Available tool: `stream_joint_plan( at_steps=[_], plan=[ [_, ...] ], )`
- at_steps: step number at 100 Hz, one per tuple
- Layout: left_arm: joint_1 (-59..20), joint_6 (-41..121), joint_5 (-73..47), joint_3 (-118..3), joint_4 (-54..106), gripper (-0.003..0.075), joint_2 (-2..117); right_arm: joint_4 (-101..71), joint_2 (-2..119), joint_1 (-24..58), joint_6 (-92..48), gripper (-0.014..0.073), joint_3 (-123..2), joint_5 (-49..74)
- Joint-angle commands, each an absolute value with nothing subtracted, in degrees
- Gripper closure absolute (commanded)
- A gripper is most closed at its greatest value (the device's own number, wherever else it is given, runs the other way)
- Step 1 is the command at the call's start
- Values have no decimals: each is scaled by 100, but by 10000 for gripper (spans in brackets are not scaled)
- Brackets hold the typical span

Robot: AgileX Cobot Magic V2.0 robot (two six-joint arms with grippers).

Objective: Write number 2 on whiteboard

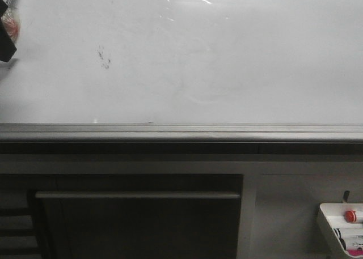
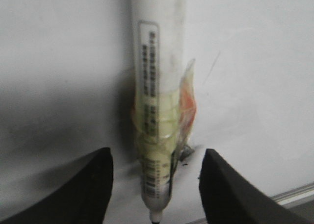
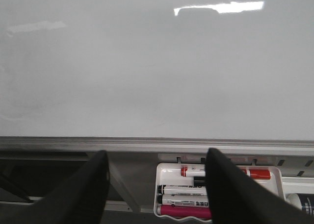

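Observation:
The whiteboard (image 1: 227,72) fills the upper front view, glossy white with faint erased swirls and a small dark smudge (image 1: 104,56). No drawn number 2 shows on it. My left gripper (image 1: 5,38) is only a dark shape at the board's far left edge. In the left wrist view my left gripper (image 2: 157,155) has its fingers (image 2: 93,185) wide apart. A white marker (image 2: 157,87) wrapped in yellowish tape runs down between them, untouched by either finger, its tip close to the board (image 2: 59,62). My right gripper (image 3: 156,155) is open and empty, before the board's lower right part (image 3: 147,62).
A grey metal rail (image 1: 181,131) runs along the board's bottom edge. Below it is a dark cabinet with a long handle (image 1: 136,195). A small white tray (image 1: 326,213) with a red-capped marker (image 1: 350,216) hangs at the lower right. In the right wrist view the tray (image 3: 159,185) holds several markers (image 3: 184,189).

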State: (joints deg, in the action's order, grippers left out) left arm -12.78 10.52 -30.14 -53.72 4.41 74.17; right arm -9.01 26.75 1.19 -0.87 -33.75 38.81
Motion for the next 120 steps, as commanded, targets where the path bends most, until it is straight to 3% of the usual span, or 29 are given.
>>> stream_joint_plan(
  at_steps=[1, 26, 56, 85, 104, 120],
  plan=[
    [-1336, 1064, -2503, -5584, 485, 449, 7336, -947, 2749, 140, -163, 210, -3565, 3522],
    [-1336, 1064, -2578, -5584, 494, 619, 7312, -947, 2749, 140, -163, 210, -3565, 3522],
    [-1349, 1064, -3106, -5584, 524, 734, 6746, -1162, 2749, 140, -163, 210, -3568, 3446],
    [-1575, 1982, -4654, -5799, 1095, 738, 6197, -2796, 3022, 140, -1497, 210, -3727, 3857],
    [-2294, 2668, -6073, -6282, 1609, 738, 6269, -4265, 3879, 140, -3235, 210, -4275, 4896],
    [-3178, 3178, -6300, -6382, 1857, 738, 6402, -5151, 4691, 140, -5065, 210, -4778, 6315]
  ],
)
